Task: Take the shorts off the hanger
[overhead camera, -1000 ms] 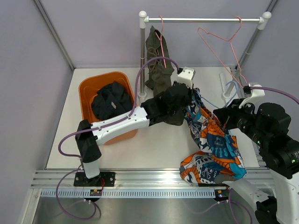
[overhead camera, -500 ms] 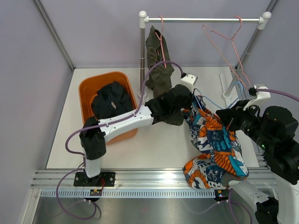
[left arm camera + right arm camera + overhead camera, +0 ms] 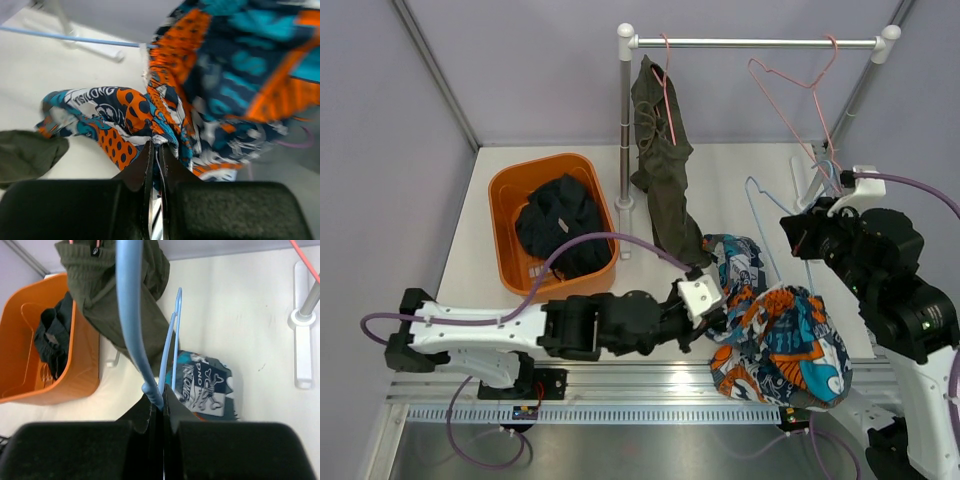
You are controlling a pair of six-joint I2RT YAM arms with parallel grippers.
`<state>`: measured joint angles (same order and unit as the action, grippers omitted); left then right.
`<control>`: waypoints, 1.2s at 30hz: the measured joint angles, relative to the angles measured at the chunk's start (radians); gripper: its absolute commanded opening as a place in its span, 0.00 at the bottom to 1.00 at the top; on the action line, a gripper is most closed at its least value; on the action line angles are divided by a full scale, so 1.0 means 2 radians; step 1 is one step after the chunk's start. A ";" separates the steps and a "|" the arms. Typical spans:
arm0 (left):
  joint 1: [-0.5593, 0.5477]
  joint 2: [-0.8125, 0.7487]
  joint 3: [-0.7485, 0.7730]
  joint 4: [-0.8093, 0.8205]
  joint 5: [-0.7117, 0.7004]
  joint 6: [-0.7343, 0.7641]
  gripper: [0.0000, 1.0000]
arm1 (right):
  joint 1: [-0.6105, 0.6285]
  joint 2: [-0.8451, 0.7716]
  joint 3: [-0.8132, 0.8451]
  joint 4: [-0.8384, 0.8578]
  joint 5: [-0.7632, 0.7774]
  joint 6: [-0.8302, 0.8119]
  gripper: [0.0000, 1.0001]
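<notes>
Left gripper (image 3: 156, 148): jaws all but closed, pinching a fold of the orange, teal and navy patterned fabric shorts (image 3: 778, 342). The shorts lie heaped on the white table (image 3: 720, 190) near its front right edge, between the two arms. Right gripper (image 3: 163, 407): clamped tight on the thin blue wire hanger (image 3: 131, 315), held above the shorts. Cannot tell whether hanger and shorts touch. An olive green garment (image 3: 663, 170) hangs from the metal rail (image 3: 750, 43). An orange plastic tub (image 3: 503, 198) sits to the left.
</notes>
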<state>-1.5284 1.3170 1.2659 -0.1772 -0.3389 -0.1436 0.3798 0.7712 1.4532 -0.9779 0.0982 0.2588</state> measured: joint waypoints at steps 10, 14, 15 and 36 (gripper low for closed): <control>-0.070 -0.130 -0.061 -0.061 -0.030 0.038 0.05 | 0.000 0.068 -0.008 0.066 0.036 0.003 0.00; -0.076 -0.180 -0.060 -0.089 -0.120 0.048 0.11 | 0.000 0.080 -0.005 0.070 0.039 0.003 0.00; -0.075 -0.193 -0.057 -0.093 -0.151 0.060 0.12 | 0.000 0.080 -0.002 0.069 0.042 0.003 0.00; 0.440 0.096 0.564 -0.023 -0.169 0.293 0.00 | 0.000 0.051 0.051 0.025 0.022 0.006 0.00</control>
<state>-0.6491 1.5093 2.3939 -0.2237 -0.6769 0.4416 0.3798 0.8726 1.5562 -0.9279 0.1421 0.2699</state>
